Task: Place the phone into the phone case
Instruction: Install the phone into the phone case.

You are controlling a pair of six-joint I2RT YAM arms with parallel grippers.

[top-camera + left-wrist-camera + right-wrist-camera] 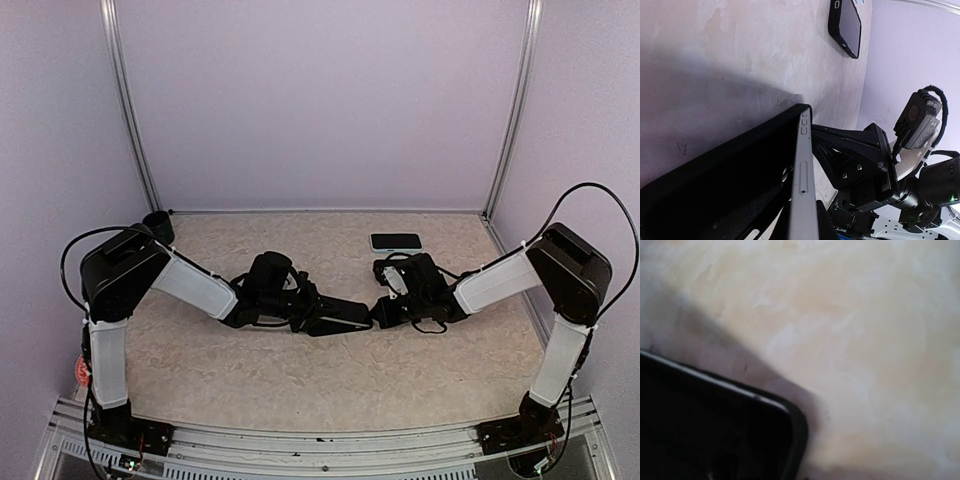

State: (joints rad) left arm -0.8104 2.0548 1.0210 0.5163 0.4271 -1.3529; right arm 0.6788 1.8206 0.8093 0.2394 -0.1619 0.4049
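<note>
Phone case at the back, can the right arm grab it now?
Probably not yet. Nothing blocks the phone case, lying just beyond the right arm, but its jaws are shut down by the phone and must open first.

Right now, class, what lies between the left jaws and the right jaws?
The dark phone: the left jaws are shut on one end, and its other end lies by the right jaws. The top view shows it.
</note>
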